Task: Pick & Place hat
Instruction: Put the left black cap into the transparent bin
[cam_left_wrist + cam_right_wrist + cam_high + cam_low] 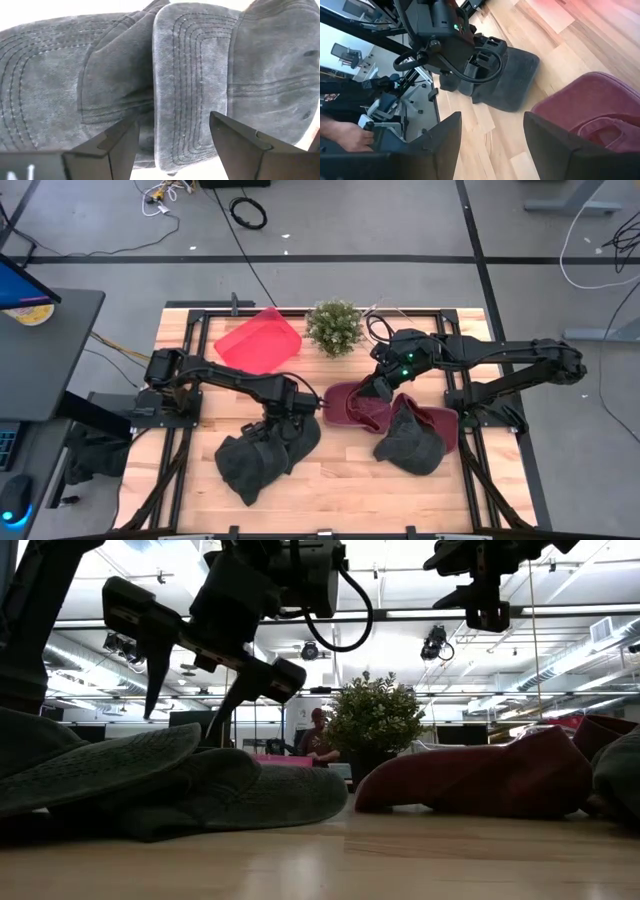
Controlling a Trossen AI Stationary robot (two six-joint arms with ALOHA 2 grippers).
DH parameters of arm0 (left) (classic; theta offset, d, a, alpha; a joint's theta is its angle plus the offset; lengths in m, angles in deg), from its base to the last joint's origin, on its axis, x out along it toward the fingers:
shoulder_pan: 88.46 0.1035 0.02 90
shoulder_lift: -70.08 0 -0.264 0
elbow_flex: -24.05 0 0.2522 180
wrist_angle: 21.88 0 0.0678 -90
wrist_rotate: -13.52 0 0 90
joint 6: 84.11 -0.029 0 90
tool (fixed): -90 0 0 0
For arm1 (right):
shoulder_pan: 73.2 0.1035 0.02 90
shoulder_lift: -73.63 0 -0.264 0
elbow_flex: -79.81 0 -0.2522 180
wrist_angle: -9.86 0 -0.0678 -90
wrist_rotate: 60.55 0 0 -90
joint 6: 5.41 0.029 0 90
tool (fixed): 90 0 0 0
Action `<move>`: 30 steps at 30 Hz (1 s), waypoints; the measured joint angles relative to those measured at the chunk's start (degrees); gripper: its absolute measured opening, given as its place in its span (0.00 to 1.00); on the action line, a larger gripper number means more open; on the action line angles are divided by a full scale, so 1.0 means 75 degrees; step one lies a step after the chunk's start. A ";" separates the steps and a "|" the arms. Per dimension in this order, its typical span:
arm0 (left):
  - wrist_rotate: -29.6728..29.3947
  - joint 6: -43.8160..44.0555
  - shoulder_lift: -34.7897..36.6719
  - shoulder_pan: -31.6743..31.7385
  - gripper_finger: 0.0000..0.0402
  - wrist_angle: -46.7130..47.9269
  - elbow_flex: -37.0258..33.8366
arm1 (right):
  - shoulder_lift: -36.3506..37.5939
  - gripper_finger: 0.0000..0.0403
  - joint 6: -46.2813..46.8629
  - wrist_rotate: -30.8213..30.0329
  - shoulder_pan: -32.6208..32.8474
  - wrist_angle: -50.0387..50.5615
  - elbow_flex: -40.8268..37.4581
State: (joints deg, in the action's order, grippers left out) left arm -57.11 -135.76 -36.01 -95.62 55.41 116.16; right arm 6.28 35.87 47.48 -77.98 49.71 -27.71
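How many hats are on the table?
5: two grey hats overlapping under the left gripper, a maroon hat under the right gripper, and a grey hat on another maroon one. More may be hidden.

Wooden table: 5 hats, red tray, plant.

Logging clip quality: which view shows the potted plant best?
The high view: the potted plant is whole and unobstructed beside the red tray. The low view shows it backlit behind the hats. Neither wrist view shows it.
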 joint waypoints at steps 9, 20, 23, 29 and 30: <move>-0.0172 0.0052 -0.0342 -0.0064 0.50 0.0018 0.0004 | 0.0002 0.54 -0.0056 0.0140 0.0000 0.0006 0.0000; -0.0315 0.0367 -0.0322 -0.0064 0.17 0.0414 0.0012 | 0.0003 0.54 -0.0108 0.0139 -0.0001 0.0015 0.0000; -0.0224 0.0585 -0.0206 -0.0061 0.07 0.0889 0.0015 | 0.0003 0.54 -0.0136 0.0136 0.0000 0.0015 0.0000; -0.0286 0.1049 0.0242 -0.0061 0.03 0.1775 0.0012 | 0.0003 0.54 -0.0167 0.0133 -0.0002 0.0006 -0.0003; -0.0329 0.1133 0.0358 -0.0061 0.03 0.1863 0.0015 | 0.0003 0.54 -0.0168 0.0134 -0.0002 0.0010 -0.0003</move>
State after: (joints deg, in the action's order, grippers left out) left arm -59.58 -127.26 -33.33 -96.08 69.38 116.27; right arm 6.30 34.61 48.49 -78.00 49.78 -27.73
